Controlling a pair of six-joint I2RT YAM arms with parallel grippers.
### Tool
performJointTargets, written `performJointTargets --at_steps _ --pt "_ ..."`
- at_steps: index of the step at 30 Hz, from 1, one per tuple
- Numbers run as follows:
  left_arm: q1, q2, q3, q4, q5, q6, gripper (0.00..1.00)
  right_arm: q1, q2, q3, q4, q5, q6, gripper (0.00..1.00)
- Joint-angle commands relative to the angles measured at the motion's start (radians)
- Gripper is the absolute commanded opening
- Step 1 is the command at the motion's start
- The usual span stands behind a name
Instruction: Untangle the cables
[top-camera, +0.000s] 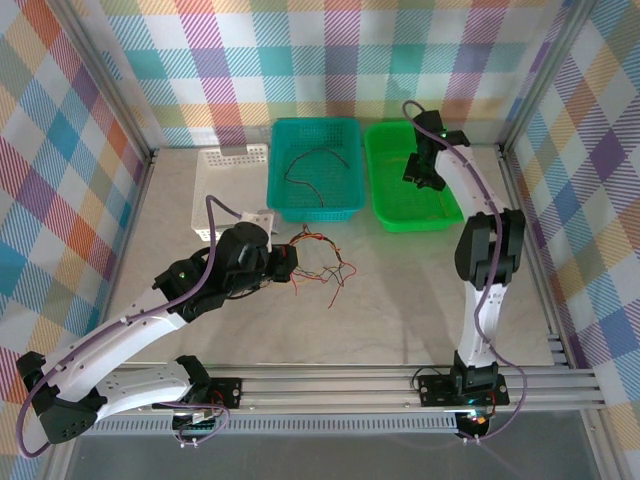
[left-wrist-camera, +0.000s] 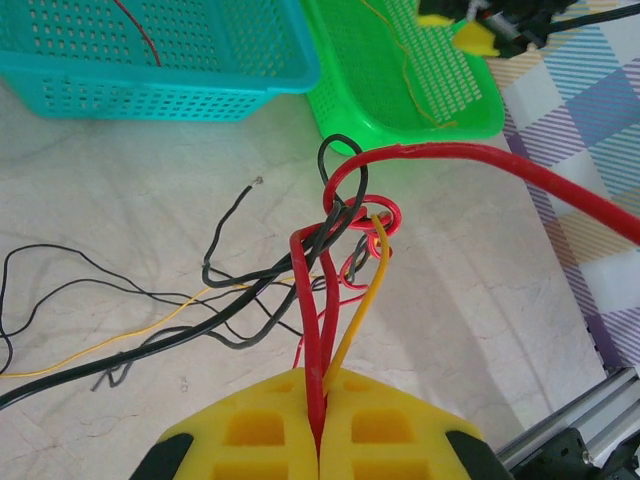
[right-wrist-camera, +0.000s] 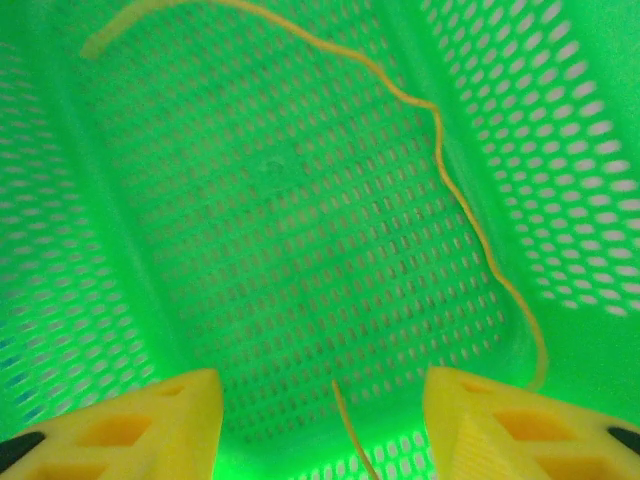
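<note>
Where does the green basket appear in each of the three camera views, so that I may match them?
Top external: the green basket stands at the far side of the table, just right of the teal basket.
Left wrist: upper right, beyond the cables.
Right wrist: its perforated floor and walls, seen from close above.
Shared landmark: the right tool, open over this basket.

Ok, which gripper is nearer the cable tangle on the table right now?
Left. The left gripper is at the cable tangle's left edge, shut on its red and orange strands. The right gripper hangs open over the green basket, off to the back right.
</note>
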Motion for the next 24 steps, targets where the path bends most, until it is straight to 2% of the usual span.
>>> performJointTargets --at_steps 1,5,8,11,14,18,24 --pt "-0.011 0.004 0.004 0.029 0.032 0.004 0.0 -0.001 -0.181 -0.103 0.077 -0.162 -0.035 0.59" --pt "-0.011 0.036 0.037 0.018 0.061 0.023 0.0 0.038 -0.399 -0.417 0.307 -0.563 -0.085 0.64" --pt "-0.009 0.064 0.07 -0.01 0.083 0.036 0.0 0.128 -0.562 -0.653 0.481 -0.703 -0.169 0.66" --pt "0.001 0.087 0.096 -0.032 0.112 0.039 0.0 0.197 -0.717 -0.881 0.66 -0.778 -0.2 0.69" --pt "0.021 0.087 0.1 -0.018 0.16 0.026 0.0 0.23 -0.816 -1.057 0.824 -0.798 -0.18 0.72" --pt "0.041 0.093 0.103 0.0 0.229 0.003 0.0 0.292 -0.838 -1.141 0.909 -0.818 -0.196 0.72" --pt "0.055 0.112 0.101 0.005 0.265 -0.023 0.0 0.39 -0.866 -1.216 1.022 -0.822 -0.213 0.7"
